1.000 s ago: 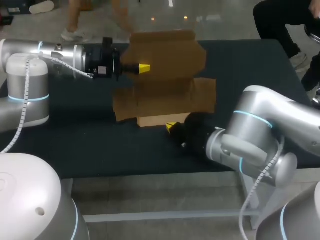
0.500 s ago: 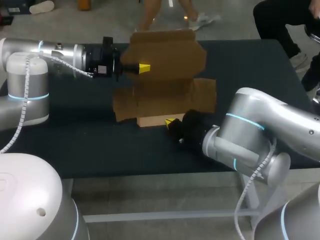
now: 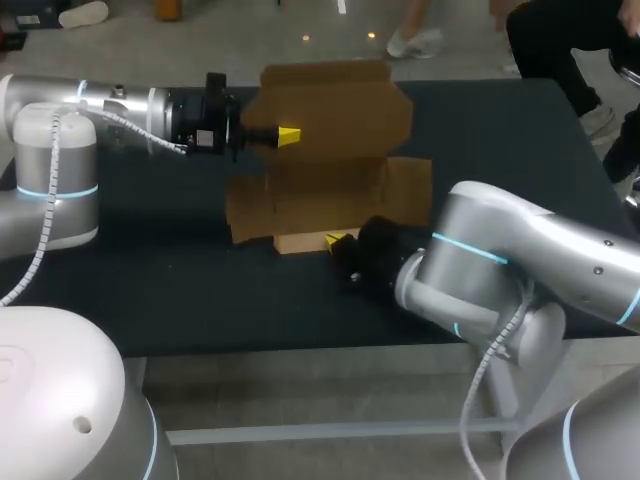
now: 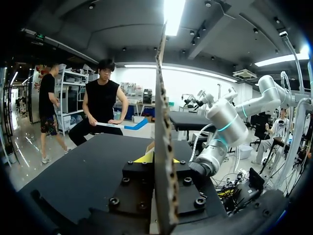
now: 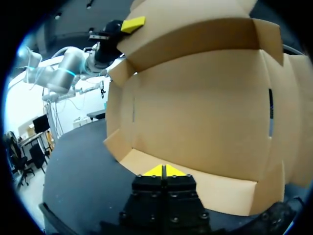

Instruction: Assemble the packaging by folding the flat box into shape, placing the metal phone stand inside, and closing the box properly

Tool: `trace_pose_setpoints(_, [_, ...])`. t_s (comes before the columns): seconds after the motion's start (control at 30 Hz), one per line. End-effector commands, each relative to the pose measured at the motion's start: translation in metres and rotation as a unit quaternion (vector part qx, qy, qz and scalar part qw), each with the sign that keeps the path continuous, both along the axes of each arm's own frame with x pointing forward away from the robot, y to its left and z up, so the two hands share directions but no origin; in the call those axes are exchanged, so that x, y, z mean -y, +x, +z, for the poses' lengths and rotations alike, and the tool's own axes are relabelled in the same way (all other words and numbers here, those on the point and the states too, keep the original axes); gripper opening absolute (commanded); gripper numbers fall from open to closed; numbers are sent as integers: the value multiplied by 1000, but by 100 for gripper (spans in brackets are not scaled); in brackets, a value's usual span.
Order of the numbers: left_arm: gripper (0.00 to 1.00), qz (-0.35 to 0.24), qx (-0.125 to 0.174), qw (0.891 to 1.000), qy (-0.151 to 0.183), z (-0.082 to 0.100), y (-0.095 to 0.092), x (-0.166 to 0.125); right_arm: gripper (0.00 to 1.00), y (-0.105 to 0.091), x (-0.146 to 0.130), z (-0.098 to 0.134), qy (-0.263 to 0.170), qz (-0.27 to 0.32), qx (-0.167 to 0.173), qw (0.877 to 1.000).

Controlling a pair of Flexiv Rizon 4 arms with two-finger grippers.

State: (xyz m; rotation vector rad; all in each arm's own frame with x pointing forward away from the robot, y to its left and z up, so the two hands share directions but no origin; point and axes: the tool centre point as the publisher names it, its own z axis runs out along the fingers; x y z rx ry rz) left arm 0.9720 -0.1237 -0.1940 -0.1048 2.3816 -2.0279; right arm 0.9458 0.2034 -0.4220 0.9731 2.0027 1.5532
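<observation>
Two grippers work the box [image 3: 330, 180] at the table's [image 3: 180, 290] centre: left gripper [image 3: 285, 136] stays clamped on its raised flap; right gripper [image 3: 335, 241], jaws together, has nudged closer against the front wall.

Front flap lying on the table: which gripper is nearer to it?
Right. The right gripper sits at the edge of the front flap; the left gripper grips the raised lid farther back.

The left arm [image 3: 120, 105] stretches out level, left pincer [image 3: 285, 136] clamped on the box flap [image 3: 340, 100]; the right arm [image 3: 500, 270] crooks low, right pincer [image 5: 164, 170] tips pressed together.
</observation>
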Motion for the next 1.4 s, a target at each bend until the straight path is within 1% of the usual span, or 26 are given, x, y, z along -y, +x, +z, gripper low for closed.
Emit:
trace_pose_setpoints(0.03, [0,-2,-1,1000,0,-1,0,-2,0,2,-5,-2,-4,-10,-2,1000])
trace_pose_setpoints(0.33, [0,-2,-1,1000,0,-1,0,-2,0,-1,-1,-11,3,-18,-11,1000])
trace_pose_setpoints(0.77, [0,-2,-1,1000,0,-1,0,-2,0,-3,1,-17,9,-21,-17,1000])
trace_pose_setpoints(1.23, [0,-2,-1,1000,0,-1,0,-2,0,-2,1,-18,12,-24,-21,999])
trace_pose_setpoints(1.4, [0,-11,-4,1000,5,-3,-5,1,0,-2,1,-18,12,-24,-21,999])
